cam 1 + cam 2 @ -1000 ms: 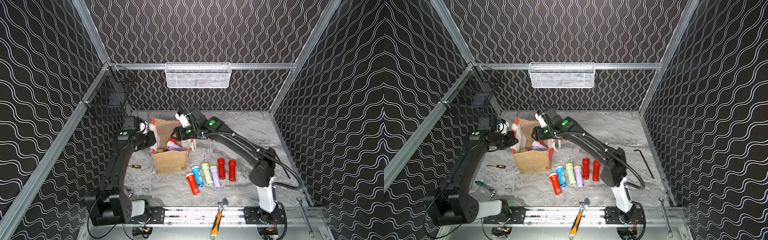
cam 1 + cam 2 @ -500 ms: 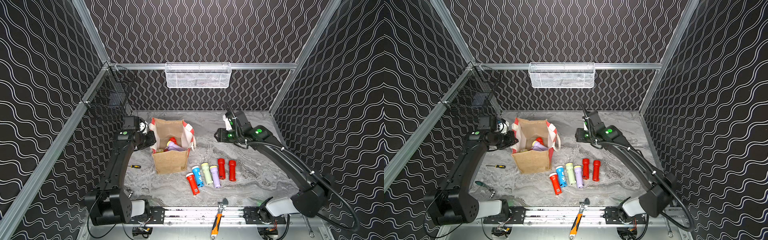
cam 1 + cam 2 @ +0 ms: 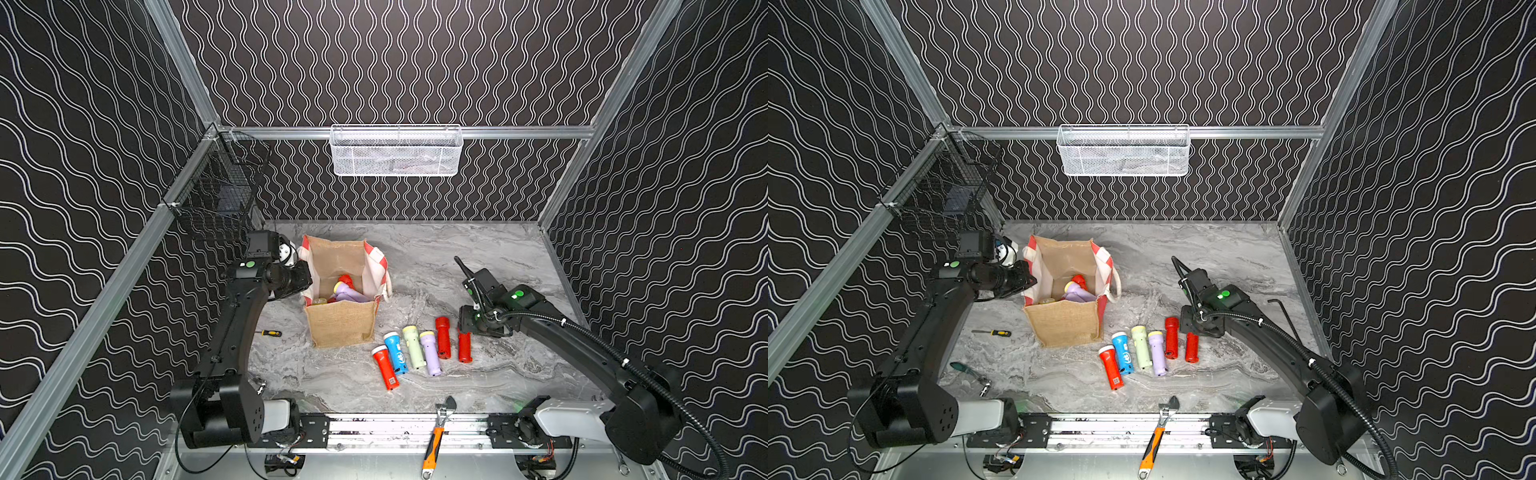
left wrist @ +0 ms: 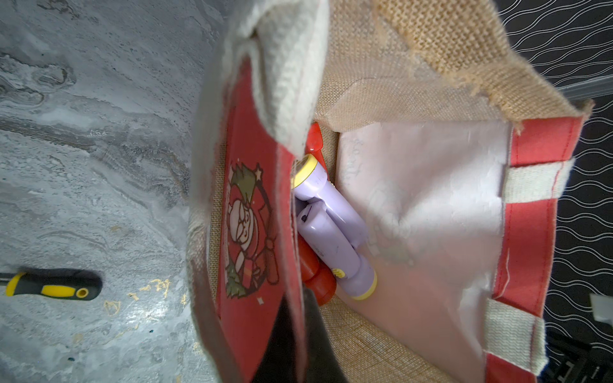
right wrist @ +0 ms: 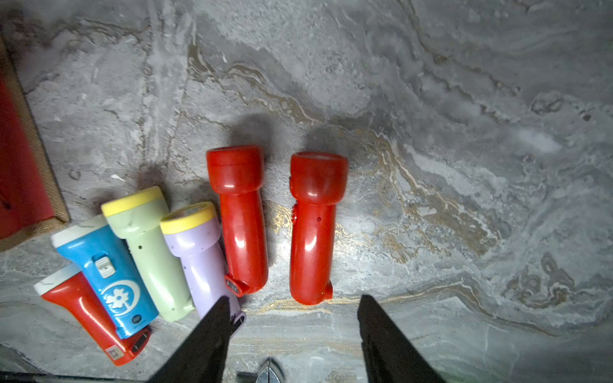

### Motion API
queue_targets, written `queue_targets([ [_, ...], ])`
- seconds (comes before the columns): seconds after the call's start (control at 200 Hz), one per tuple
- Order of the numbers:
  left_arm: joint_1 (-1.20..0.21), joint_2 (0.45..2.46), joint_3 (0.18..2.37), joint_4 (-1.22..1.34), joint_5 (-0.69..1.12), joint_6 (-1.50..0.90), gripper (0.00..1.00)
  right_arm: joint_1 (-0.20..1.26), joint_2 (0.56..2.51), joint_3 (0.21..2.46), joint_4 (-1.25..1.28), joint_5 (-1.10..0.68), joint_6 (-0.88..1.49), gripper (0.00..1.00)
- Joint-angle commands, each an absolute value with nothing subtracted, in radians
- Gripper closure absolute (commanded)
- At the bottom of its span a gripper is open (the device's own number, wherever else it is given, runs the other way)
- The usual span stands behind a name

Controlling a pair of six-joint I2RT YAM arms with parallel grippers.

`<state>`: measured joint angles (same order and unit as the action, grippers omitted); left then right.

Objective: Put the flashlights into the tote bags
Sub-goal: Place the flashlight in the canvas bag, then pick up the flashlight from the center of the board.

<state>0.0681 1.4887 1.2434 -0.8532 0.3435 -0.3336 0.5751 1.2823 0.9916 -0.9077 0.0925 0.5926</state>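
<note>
Swinging my right claw (image 5: pixel 294 298) back from the tote bag (image 3: pixel 340 328), I hung it empty, jaws apart, over the red flashlight (image 5: pixel 311 228) farthest from that bag; six lay outside, my left claw (image 4: pixel 297 331) clenching the rim.

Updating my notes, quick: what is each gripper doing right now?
Left gripper: closed on the bag, gripping its side wall.
Right gripper: open, empty, over a red flashlight.

flashlights (image 4: pixel 331 232) half hidden (inside tote bag (image 4: pixel 252 212))
</note>
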Motion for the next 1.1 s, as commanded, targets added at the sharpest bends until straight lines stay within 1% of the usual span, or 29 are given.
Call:
queue_targets([
  [0.0,0.069,1.493,1.246,-0.83,0.337,-0.316,0.97,0.576,1.273,0.945,-0.917,0.065,0.635,0.37],
  [0.295,0.069,1.488,1.238,-0.828,0.334,-0.318,0.97,0.575,1.276,0.806,-0.774,-0.013,0.625,0.38],
  [0.646,0.07,1.473,1.233,-0.834,0.331,-0.315,0.97,0.575,1.395,0.783,-0.699,0.054,0.582,0.39],
  [0.796,0.069,1.474,1.23,-0.834,0.332,-0.314,0.97,0.575,1.422,0.776,-0.674,0.054,0.573,0.4],
  [1.091,0.068,1.468,1.23,-0.833,0.323,-0.314,0.97,0.576,1.464,0.763,-0.628,0.035,0.574,0.47],
])
